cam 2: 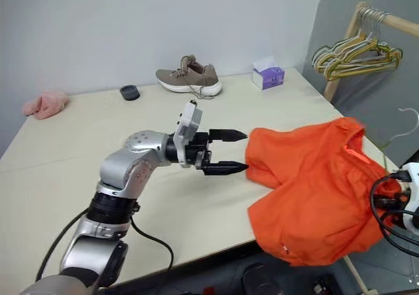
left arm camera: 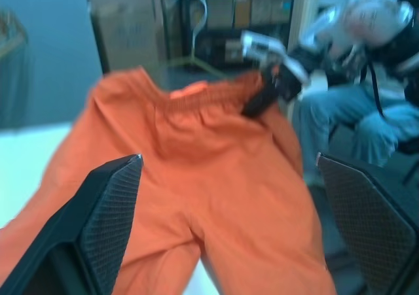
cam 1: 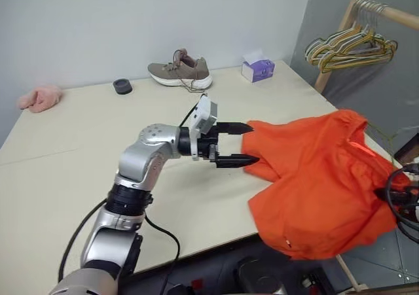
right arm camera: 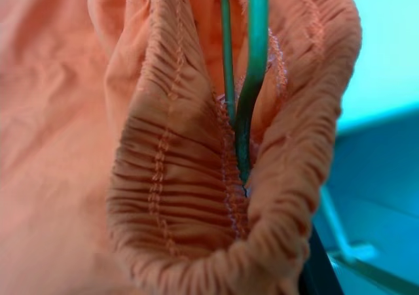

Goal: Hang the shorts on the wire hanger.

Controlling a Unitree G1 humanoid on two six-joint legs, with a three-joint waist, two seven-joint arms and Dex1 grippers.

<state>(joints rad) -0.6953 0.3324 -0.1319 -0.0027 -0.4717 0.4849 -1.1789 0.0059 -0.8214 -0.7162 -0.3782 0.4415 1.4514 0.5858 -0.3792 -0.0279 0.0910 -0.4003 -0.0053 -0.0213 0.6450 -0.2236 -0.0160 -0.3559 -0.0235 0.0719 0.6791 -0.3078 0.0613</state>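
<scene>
where the pale grey wall meets the far edge, a broad cream desk [cam 1: 78,151] fills most of the head view, running from about 9 o'clock across to 3 o'clock. at roughly 2 o'clock a wooden clothes rail [cam 1: 366,7] stands beside the desk corner with a bunch of coloured hangers [cam 1: 350,46] on it.

the shorts [cam 1: 321,177], bright orange, are the biggest loose thing: they lie over the desk's right near corner at about 4 o'clock, part of the cloth hanging past the edge. their gathered waistband is bunched at the far right, where the right hand [cam 2: 393,200] is clenched on the fabric. the right wrist view shows the thin green wire hanger [right arm camera: 243,112] running up through the folded waistband, pressed among the gathers.

the left arm reaches in from 7 o'clock, bent at the elbow, forearm about level and pointing toward 3 o'clock. the left hand [cam 1: 237,143] is released, its two black fingers [cam 1: 232,127] spread wide, tips just beside the nearest edge of the shorts; whether they touch it i cannot tell.

toward 12 o'clock sit a tan shoe [cam 1: 180,71], a purple tissue box [cam 1: 257,67] at 1 o'clock, a small dark round object [cam 1: 122,86] at 11 o'clock, and a pink fluffy cloth [cam 1: 39,97] at 10 o'clock.
</scene>
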